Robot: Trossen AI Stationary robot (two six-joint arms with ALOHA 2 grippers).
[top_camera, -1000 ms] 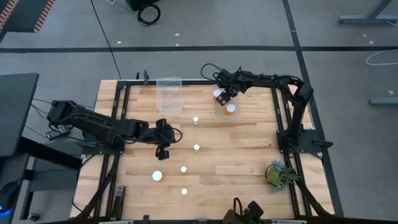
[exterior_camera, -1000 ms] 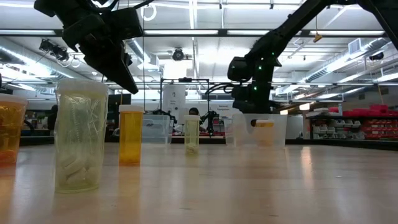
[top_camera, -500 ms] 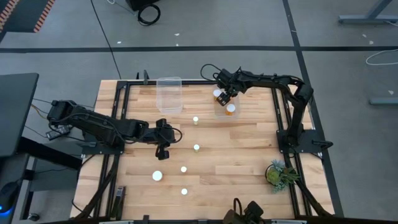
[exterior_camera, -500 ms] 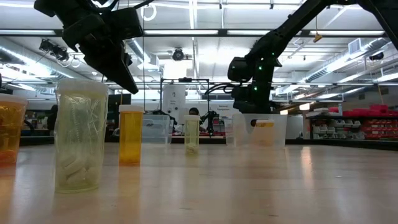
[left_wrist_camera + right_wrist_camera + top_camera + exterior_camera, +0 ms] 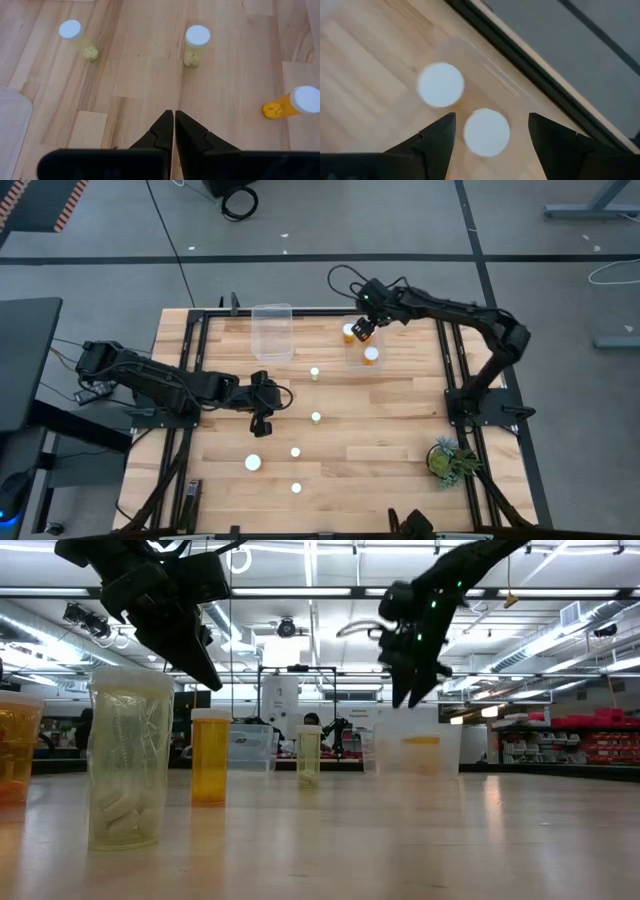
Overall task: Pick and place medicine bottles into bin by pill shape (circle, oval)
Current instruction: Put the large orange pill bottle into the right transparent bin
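You have three amber-orange, white-capped medicine bottles (image 5: 371,354) standing inside the small clear plastic bin (image 5: 357,362) at about 1 o'clock on the wooden table (image 5: 400,430). Your right gripper (image 5: 362,330) hangs above that bin, fingers apart and holding nothing. Five more bottles stand loose from the centre toward 7 o'clock. Your left gripper (image 5: 262,420) hovers at 9 o'clock, fingers together, empty. A taller clear bin (image 5: 271,332) sits at 11 o'clock.

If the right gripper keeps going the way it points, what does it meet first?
Probably the white-capped bottle in the clear bin, centred between the right gripper's open jaws; depth is unclear.
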